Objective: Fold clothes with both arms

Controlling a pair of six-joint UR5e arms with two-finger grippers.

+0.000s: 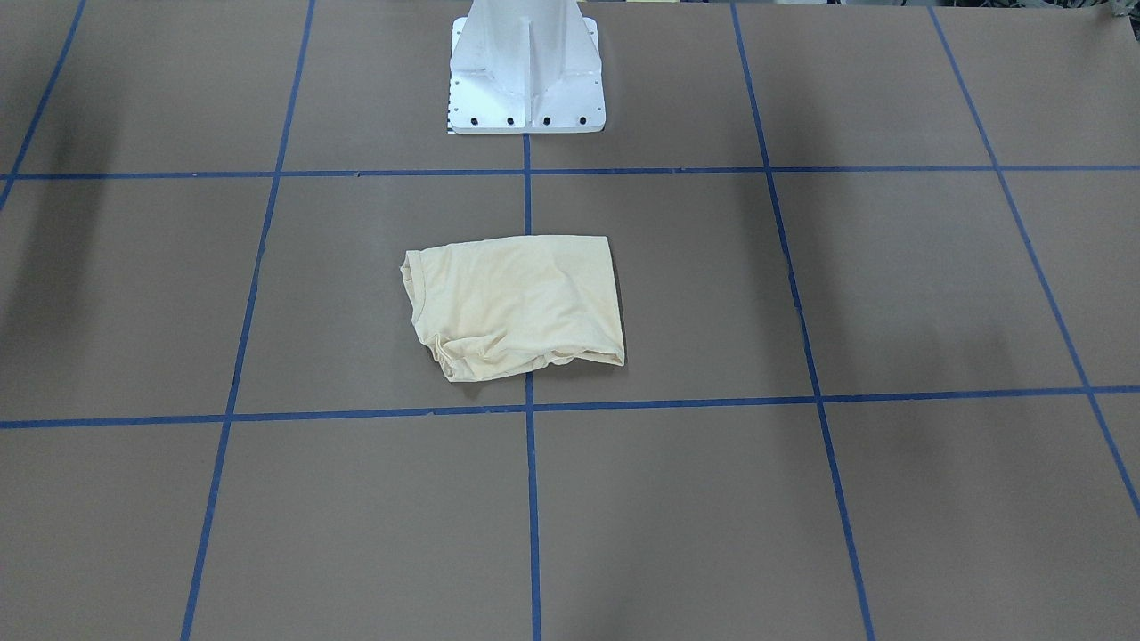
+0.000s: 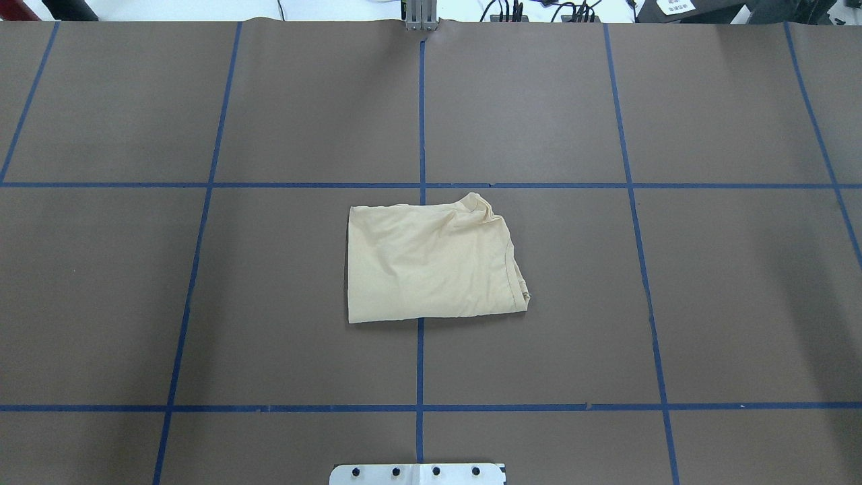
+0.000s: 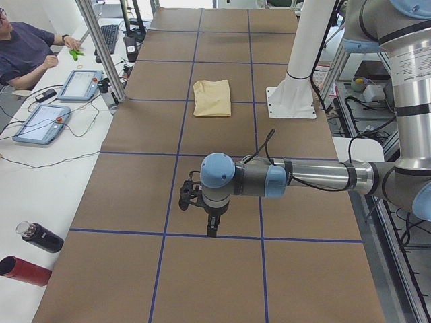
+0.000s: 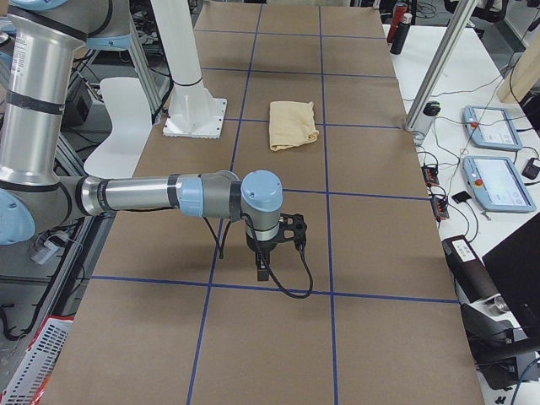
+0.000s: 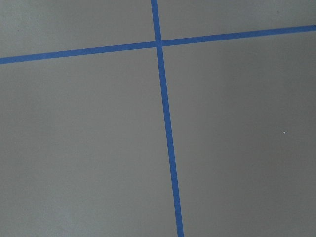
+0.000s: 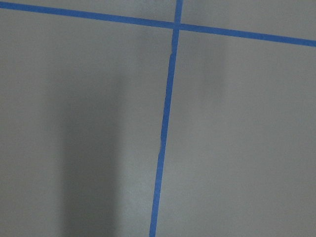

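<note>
The left gripper is seen only from the table's end, pointed straight down above the brown table; whether its jaws are wide or narrow cannot be told. Nothing is seen to be held by it. In its wrist view only bare table surface and a crossing of blue tape are shown. The left arm is stretched out level from the robot's side, with a light blue cap at the wrist joint.

The right gripper is likewise seen only from the opposite end, pointed down over the table near a tape line; its opening cannot be told either, and nothing is seen in it. Its wrist view is filled by table surface, a tape crossing and soft shadow. The right arm is extended level in the same way, with a black cable looped beneath the wrist.

The T-shirt is laid well apart from both grippers, at the middle of the table, across the central tape line and in front of the white pedestal; it is folded into a rough rectangle with plain cream cloth uppermost. A straight folded edge is turned toward the robot's left; a stitched, curved edge is turned toward the robot's right, and the cloth is bunched at the corner far from the robot on that side.

Beyond the table's far edge, a seated person is seen at a white bench with two tablets lying on it; a black bottle and a red bottle are laid nearer the camera.
</note>
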